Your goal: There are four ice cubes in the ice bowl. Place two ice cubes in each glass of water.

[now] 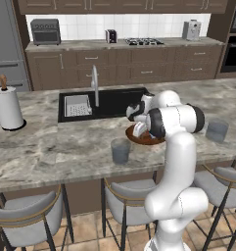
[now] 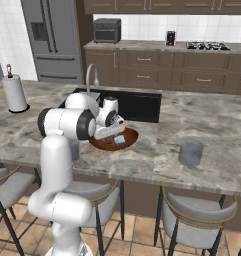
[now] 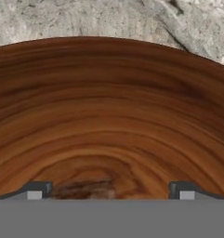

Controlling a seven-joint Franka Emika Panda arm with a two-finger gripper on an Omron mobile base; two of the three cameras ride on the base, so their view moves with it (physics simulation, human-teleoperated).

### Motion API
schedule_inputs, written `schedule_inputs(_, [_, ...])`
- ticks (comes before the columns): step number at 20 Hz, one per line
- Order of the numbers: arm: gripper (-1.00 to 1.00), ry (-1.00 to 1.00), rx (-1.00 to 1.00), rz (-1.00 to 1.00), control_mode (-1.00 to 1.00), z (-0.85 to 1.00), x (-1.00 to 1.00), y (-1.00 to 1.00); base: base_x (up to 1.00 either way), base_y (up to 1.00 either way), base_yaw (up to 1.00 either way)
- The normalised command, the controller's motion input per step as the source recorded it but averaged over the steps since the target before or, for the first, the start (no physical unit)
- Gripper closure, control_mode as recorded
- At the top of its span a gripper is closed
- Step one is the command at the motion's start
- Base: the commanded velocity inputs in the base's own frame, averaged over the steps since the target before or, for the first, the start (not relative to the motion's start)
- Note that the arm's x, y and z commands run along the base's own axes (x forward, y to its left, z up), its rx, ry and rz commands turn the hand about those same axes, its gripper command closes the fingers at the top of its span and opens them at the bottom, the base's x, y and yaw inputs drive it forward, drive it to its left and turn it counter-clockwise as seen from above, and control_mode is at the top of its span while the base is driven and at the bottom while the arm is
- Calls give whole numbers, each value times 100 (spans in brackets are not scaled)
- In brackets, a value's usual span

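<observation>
Right now your hand [image 3: 110, 193] sits low inside the ice bowl [image 3: 108, 116]: in the hand view the two dark fingertips [image 3: 36, 190] rise at the bottom edge, set wide apart, with bare wood grain between them and nothing gripped. You can see the bowl's rim arc across the top of that view, with marbled worktop [image 3: 132, 18] beyond it.

In the right base view, the hand [image 2: 113, 131] is at the centre of the frame, down over the ice bowl [image 2: 129, 140], and a pale blue ice cube [image 2: 120, 139] lies in the bowl just beside it. You cannot tell from these views how many cubes are in the bowl.

In the left base view, one glass of water [image 1: 121, 150] stands below and left of the bowl [image 1: 141, 139], near it. The other glass [image 1: 217, 130] is at the right of the frame, well apart from the bowl.
</observation>
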Motion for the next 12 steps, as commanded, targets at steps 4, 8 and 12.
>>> schedule_inputs(4, [-100, 11, 0, 3, -100, -65, -59, 6, 0, 0, 0])
schedule_inputs(8, [100, 1, 0, 1, -100, -58, -82, 11, 0, 0, 0])
schedule_inputs(12, [100, 0, 0, 0, -100, -49, -98, 0, 0, 0, 0])
